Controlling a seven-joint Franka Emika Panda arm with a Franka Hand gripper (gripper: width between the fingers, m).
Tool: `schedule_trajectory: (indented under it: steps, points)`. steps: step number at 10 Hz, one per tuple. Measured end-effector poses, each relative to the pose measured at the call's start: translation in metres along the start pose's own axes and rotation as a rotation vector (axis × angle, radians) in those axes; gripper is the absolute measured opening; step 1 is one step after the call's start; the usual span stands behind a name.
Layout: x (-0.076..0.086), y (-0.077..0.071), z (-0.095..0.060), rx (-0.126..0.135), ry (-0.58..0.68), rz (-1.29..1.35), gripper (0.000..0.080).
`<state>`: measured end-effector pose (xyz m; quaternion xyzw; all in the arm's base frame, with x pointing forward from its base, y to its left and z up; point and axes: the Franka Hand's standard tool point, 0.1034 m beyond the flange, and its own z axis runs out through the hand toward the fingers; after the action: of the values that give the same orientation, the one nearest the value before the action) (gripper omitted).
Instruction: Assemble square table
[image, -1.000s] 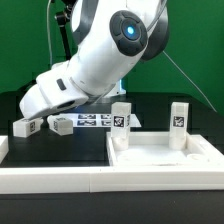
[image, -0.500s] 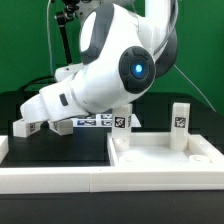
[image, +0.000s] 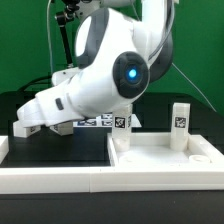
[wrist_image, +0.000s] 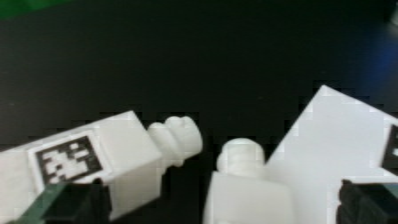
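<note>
While the gripper (wrist_image: 214, 205) hangs low with its jaws spread wide and nothing clamped between them, two loose legs (wrist_image: 111, 158) lie on their sides on the matte black table (wrist_image: 178, 60) beneath it. They are blocky white plastic, each ending in a ridged round peg. Toward the exterior view's right, the square slab (image: 165, 155) lies flat, its raised rim upward, with two tagged upright legs (image: 179, 118) at its far edge.

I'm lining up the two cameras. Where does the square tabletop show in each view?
Exterior view: the tabletop sits low, toward the exterior view's right.
Wrist view: not in it.
Shared landmark: the lying tagged legs on the black table.
</note>
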<state>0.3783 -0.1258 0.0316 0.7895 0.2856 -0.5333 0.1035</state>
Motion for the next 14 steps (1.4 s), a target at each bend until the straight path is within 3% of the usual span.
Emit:
schedule_trajectory:
  steps: [4,7,14]
  points:
    - [0.0,0.001,-0.008,-0.01,0.012,0.004,0.0649]
    - [0.004,0.009,-0.014,-0.042,0.183,0.004,0.0649]
    - [0.011,-0.003,-0.008,-0.04,0.179,0.04,0.0649]
